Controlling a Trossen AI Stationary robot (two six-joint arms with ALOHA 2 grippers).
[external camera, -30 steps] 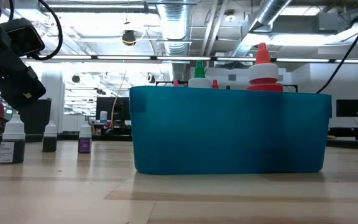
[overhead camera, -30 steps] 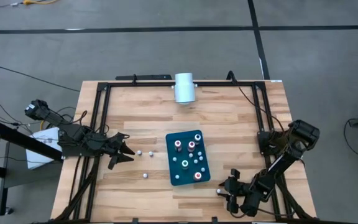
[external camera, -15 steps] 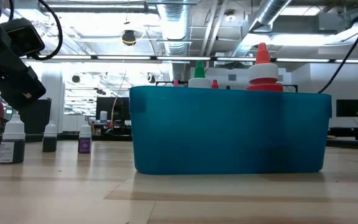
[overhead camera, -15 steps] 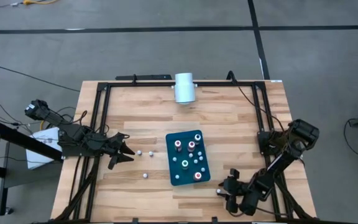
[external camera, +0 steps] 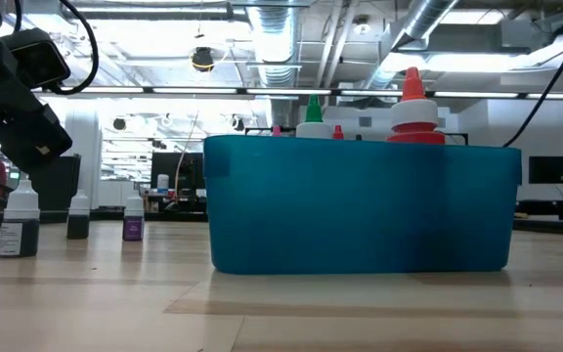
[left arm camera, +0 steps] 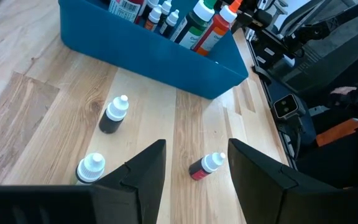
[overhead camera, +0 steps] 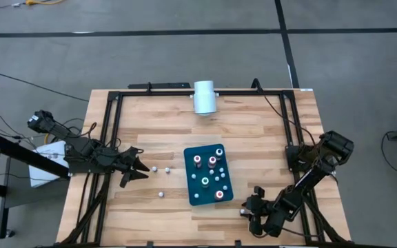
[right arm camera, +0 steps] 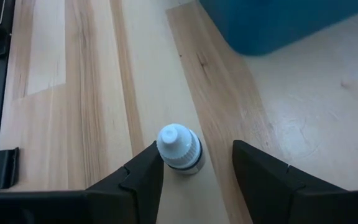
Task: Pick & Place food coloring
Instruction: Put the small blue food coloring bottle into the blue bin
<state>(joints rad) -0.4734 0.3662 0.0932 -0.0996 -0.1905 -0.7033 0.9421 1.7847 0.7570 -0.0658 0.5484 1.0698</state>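
Almost nothing has shifted since the earlier frames: right arm has crept a touch near the surface's front-right corner, left arm and all bottles sit as before.

Step in hand, as I read it: right gripper (right arm camera: 194, 171) lining up on a loose food coloring bottle (right arm camera: 179, 149) w/ white cap. Bottle stands upright between the two dark fingers, jaws apart, not touching it on either side, so nothing held yet. It sits on bare wood just short of the teal tray (overhead camera: 208, 174), near its front-right corner.

Next move prob. calls for a small advance so the fingers straddle the bottle body below the cap, then close, lift, carry over the tray wall and drop in.

Left gripper (overhead camera: 135, 167) waits at the left side of the surface, jaws part-open & empty. Three more loose bottles ahead of it: dark one (left arm camera: 114, 115), red one (left arm camera: 204, 167), and one close in w/ white cap (left arm camera: 90, 168). Rest of the set already stands in the tray, red and green tops showing (overhead camera: 197, 160).

Other stuff: white cylinder (overhead camera: 204, 97) at the far edge, well apart, no obstacle. Black frame rails (overhead camera: 112, 131) run along both sides. Tray wall is the main thing to clear; small bottle could tip if fingers clip the cap.
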